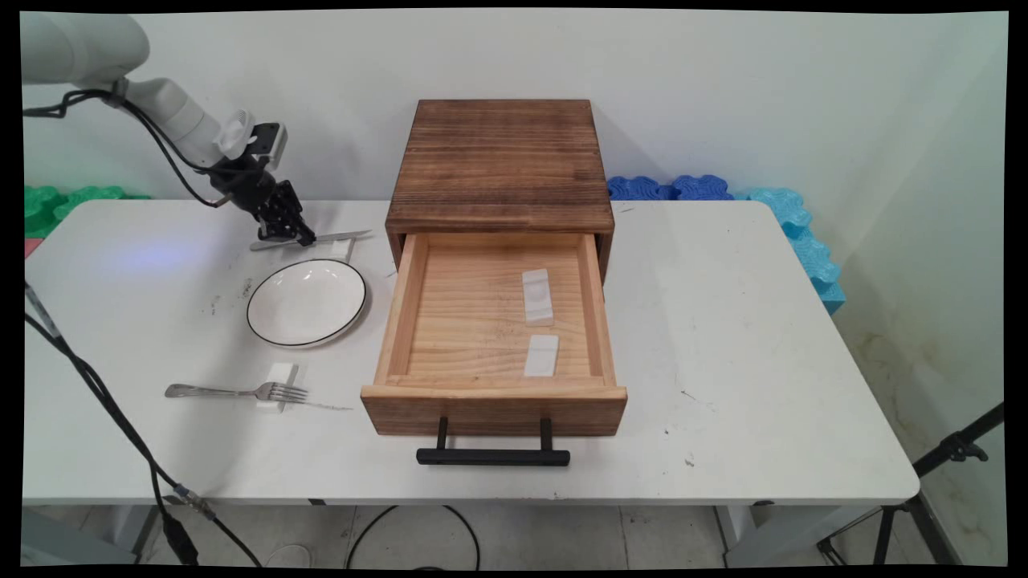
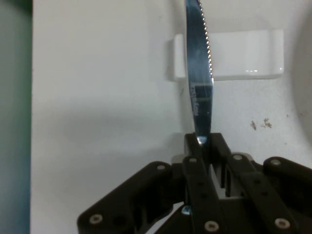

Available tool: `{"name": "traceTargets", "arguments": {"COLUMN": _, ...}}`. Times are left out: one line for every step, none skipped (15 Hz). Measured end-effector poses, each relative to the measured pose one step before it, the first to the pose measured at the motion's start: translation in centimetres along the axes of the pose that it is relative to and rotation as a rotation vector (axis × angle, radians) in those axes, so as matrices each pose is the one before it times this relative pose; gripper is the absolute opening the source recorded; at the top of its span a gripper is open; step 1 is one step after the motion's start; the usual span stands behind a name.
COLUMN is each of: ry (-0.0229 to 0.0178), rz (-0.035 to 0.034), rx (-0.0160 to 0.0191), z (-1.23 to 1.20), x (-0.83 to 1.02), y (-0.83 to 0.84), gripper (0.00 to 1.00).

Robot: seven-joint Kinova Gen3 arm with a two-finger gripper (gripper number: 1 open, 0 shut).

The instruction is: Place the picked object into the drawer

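Note:
My black gripper [image 1: 303, 238] is down at the table's back left, shut on the handle of a steel knife [image 1: 341, 236]. In the hand view the knife [image 2: 199, 73] runs straight up from between the fingers [image 2: 204, 146], serrated edge to the right, its blade lying across a small white rest [image 2: 243, 54]. Just in front of the knife sits a white plate [image 1: 306, 303] with a dark rim. A fork [image 1: 237, 392] lies near the front left, its tines on another white rest [image 1: 279, 380].
A wooden drawer box [image 1: 499, 164] stands mid-table with its drawer [image 1: 491, 409] pulled open; two white rests [image 1: 538, 296] lie inside. Black cables [image 1: 112, 409] hang across the table's left side. Blue foam pieces [image 1: 795, 217] line the back right wall.

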Motion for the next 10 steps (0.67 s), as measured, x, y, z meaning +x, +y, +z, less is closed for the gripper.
{"name": "traceTargets", "arguments": {"ry": -0.00007, "rz": 0.00119, "rx": -0.00092, "z": 0.01, "x": 0.008, "y": 0.033, "gripper": 0.0}}
{"name": "traceTargets", "arguments": {"ry": -0.00016, "rz": 0.00083, "rx": -0.00084, "z": -0.013, "x": -0.03, "y": 0.062, "gripper": 0.0}}
{"name": "traceTargets", "arguments": {"ry": 0.00002, "rz": 0.00081, "rx": -0.00072, "z": -0.013, "x": -0.009, "y": 0.048, "gripper": 0.0}}
{"name": "traceTargets", "arguments": {"ry": -0.00025, "rz": 0.00087, "rx": -0.00035, "z": -0.033, "x": -0.016, "y": 0.048, "gripper": 0.0}}
{"name": "traceTargets", "arguments": {"ry": 0.00001, "rz": 0.00053, "rx": 0.0005, "z": -0.062, "x": -0.002, "y": 0.04, "gripper": 0.0}}
{"name": "traceTargets", "arguments": {"ry": 0.00022, "rz": 0.00036, "rx": 0.00055, "z": -0.063, "x": 0.005, "y": 0.035, "gripper": 0.0}}
{"name": "traceTargets", "arguments": {"ry": 0.00026, "rz": 0.00021, "rx": 0.0014, "z": -0.113, "x": 0.005, "y": 0.034, "gripper": 0.0}}
{"name": "traceTargets", "arguments": {"ry": 0.00038, "rz": 0.00084, "rx": 0.00191, "z": -0.165, "x": 0.025, "y": 0.041, "gripper": 0.0}}
{"name": "traceTargets", "arguments": {"ry": 0.00037, "rz": 0.00133, "rx": 0.00218, "z": -0.208, "x": 0.038, "y": 0.039, "gripper": 0.0}}
{"name": "traceTargets", "arguments": {"ry": 0.00039, "rz": 0.00135, "rx": 0.00217, "z": -0.204, "x": 0.036, "y": 0.037, "gripper": 0.0}}
